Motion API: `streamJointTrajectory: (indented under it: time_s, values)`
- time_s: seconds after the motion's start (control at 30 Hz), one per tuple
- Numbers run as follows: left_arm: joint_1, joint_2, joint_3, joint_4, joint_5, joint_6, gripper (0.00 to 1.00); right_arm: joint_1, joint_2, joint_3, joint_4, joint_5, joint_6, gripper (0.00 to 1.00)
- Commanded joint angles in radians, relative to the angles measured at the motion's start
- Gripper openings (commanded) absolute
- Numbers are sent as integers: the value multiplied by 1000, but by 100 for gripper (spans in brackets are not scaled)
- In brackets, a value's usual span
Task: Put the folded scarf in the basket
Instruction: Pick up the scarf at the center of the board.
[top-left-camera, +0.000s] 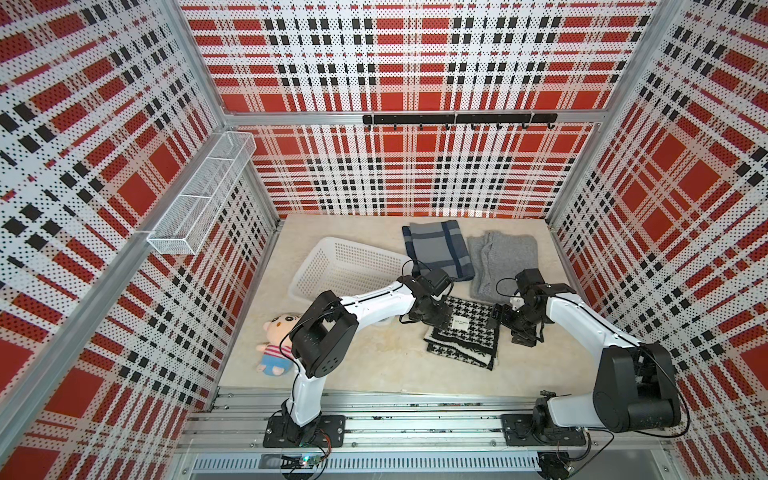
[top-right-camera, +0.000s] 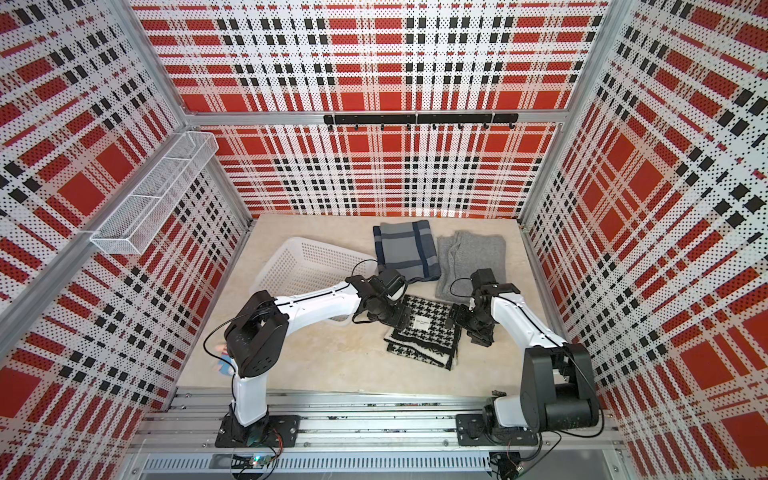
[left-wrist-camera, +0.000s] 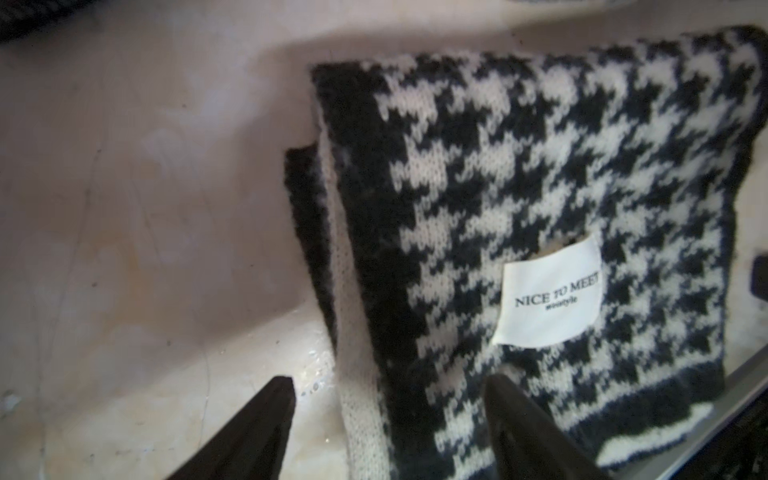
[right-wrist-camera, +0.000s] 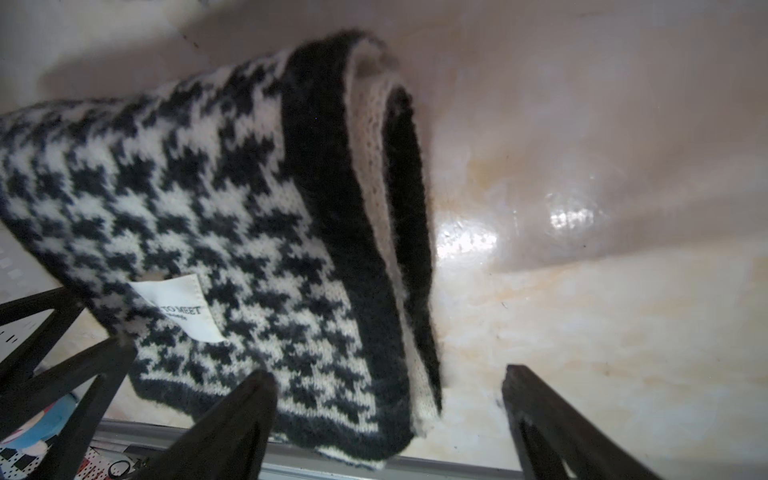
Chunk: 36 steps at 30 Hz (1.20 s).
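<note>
Left gripper (left-wrist-camera: 390, 380) spread, empty, over one black-and-white scarf (left-wrist-camera: 540, 187) edge, right gripper (right-wrist-camera: 388, 371) gaping at the opposite edge; pinch only top layers and the fold could spill before the basket (top-left-camera: 349, 270).

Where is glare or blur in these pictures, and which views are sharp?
Right wrist view: bright glare patches on the glossy table, soft shadows; houndstooth scarf fairly sharp. Left wrist view: scarf slightly soft, label readable. Both top views: sharp, evenly lit.
</note>
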Motion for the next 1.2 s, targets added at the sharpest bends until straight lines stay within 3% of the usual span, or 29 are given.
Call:
streamJointTrajectory:
  time_s: [0.0,0.23,0.37,0.5,0.6,0.7,0.77,0.87,0.9,1.0,1.17]
  values:
    - [34,18,-2,47,113,0,79,-11,29,-32,58,-24,-8,92]
    - [40,67,-17,62,198,20,72,-16,98,-68,121,-85,-9,89]
    - [19,102,-16,57,212,12,63,-16,146,-92,153,-123,-10,83]
    - [5,136,3,42,233,26,60,-16,165,-107,170,-144,-10,75]
    - [0,156,16,42,241,31,57,-16,172,-112,172,-156,-9,64]
    - [-1,167,28,39,238,31,48,-16,185,-117,176,-174,-9,47]
    - [-3,168,38,39,229,29,35,-15,192,-115,178,-184,-40,33]
    - [-12,166,82,32,196,32,5,-15,193,-102,171,-184,-44,14]
    - [-16,166,102,26,181,32,0,-16,189,-94,166,-186,-44,10]
    - [-21,162,157,1,117,24,0,-16,168,-66,149,-194,-34,0]
    - [-17,91,191,-12,14,-16,0,-8,119,40,66,-197,-24,0]
